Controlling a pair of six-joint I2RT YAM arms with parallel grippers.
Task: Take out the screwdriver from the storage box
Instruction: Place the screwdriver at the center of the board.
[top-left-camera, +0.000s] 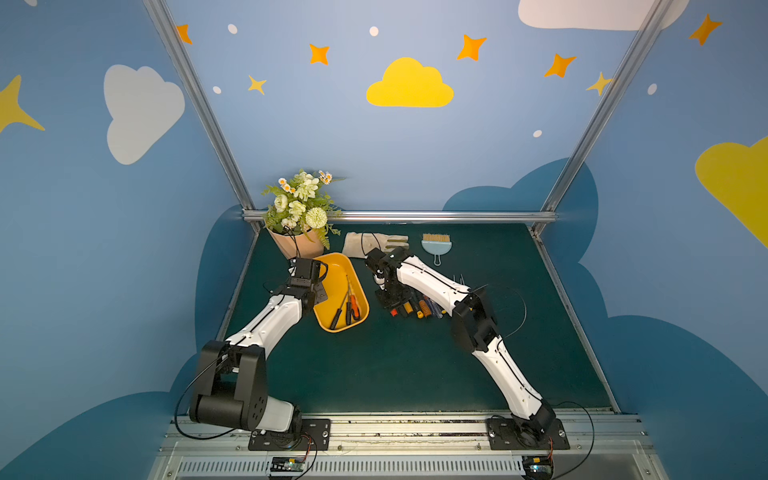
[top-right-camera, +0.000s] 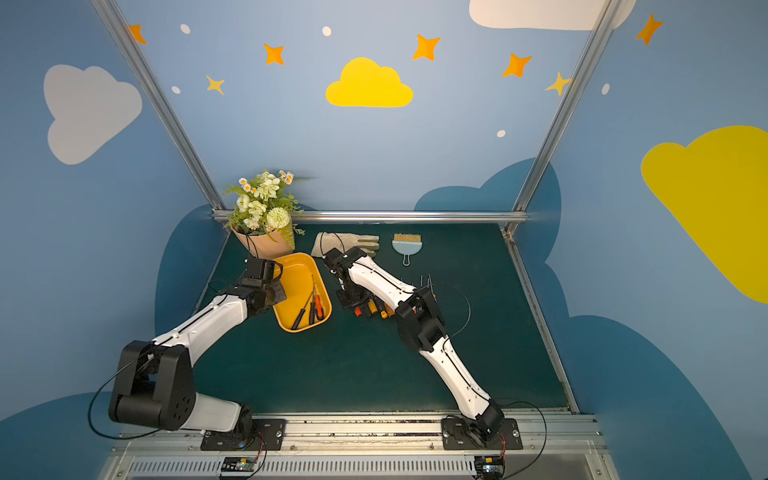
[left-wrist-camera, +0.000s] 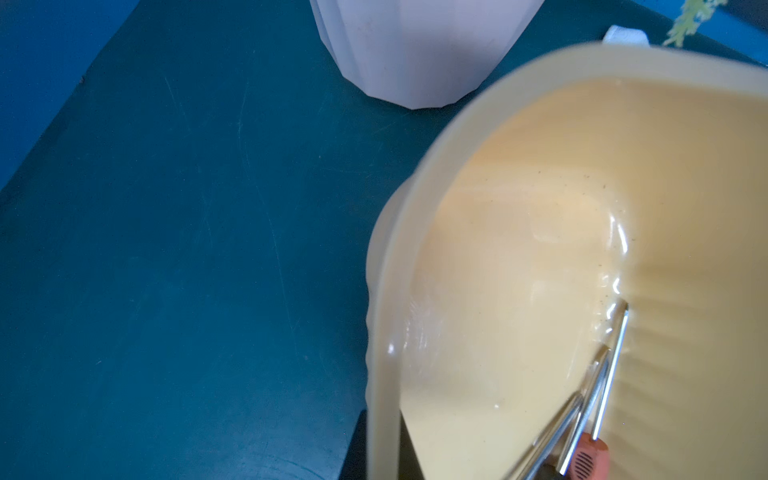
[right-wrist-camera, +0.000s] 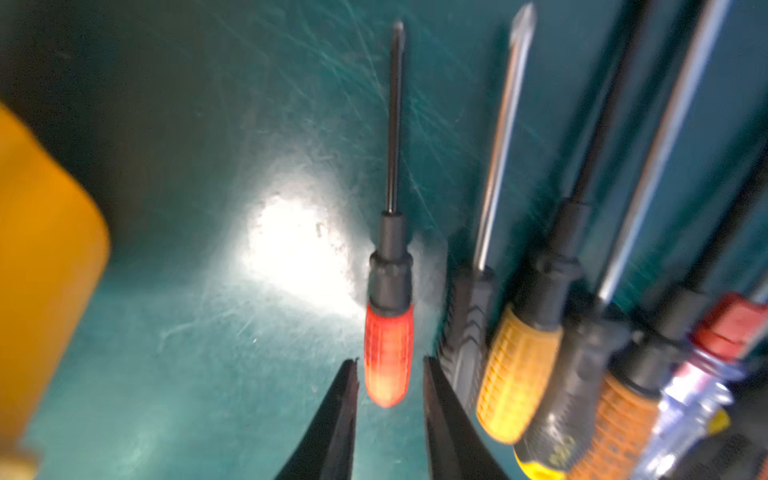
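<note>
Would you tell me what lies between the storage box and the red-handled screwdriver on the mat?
Only bare green mat with a glare patch, as the right wrist view shows; the storage box stands apart from the red-handled screwdriver.

**tubfan:** anyone else into that yellow-orange storage box (top-left-camera: 332, 270) on the dark teal mat (top-left-camera: 415, 365)?

**bitz:** yep. The screwdriver (right-wrist-camera: 388, 353) has a ribbed red-orange handle and a black collar. There's also a beige glove (top-left-camera: 358, 241), a pale blue brush (top-left-camera: 436, 249) and a peach pot (top-left-camera: 291, 247).
</note>
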